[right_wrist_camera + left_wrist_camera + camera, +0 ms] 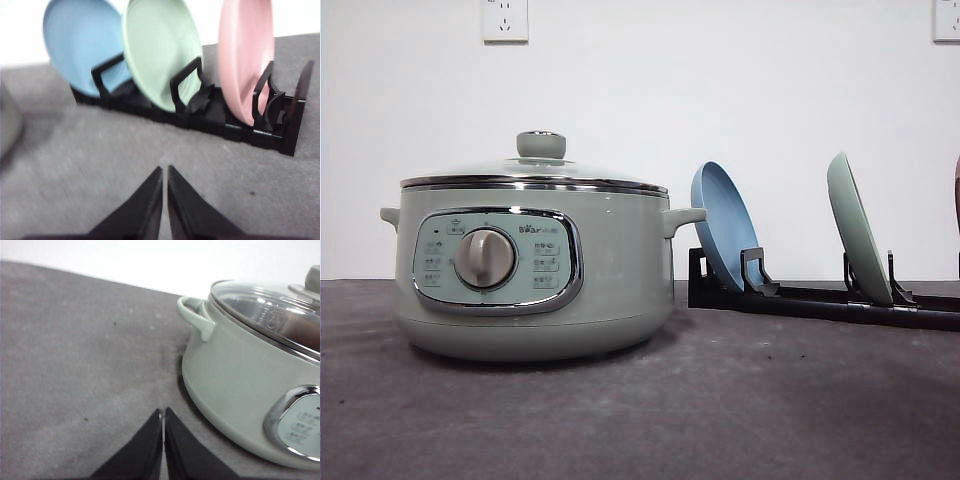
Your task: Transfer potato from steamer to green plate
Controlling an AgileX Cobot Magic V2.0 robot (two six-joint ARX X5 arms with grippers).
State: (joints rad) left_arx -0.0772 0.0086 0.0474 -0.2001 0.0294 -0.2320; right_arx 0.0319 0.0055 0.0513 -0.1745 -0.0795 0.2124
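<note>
The sage-green steamer (535,270) stands on the dark table at left, its glass lid with green knob (540,145) on; the same steamer (250,380) appears close by in the left wrist view. The potato is hidden. The green plate (858,228) stands upright in a black rack; it is the middle green plate (160,55) in the right wrist view. My left gripper (163,415) is shut, low over the table beside the steamer's handle side. My right gripper (165,172) is shut, a short way in front of the rack.
The black rack (820,298) at the right also holds a blue plate (723,225) and a pink plate (245,55). A white wall with sockets stands behind. Open grey tabletop (720,400) lies in front of the steamer and rack.
</note>
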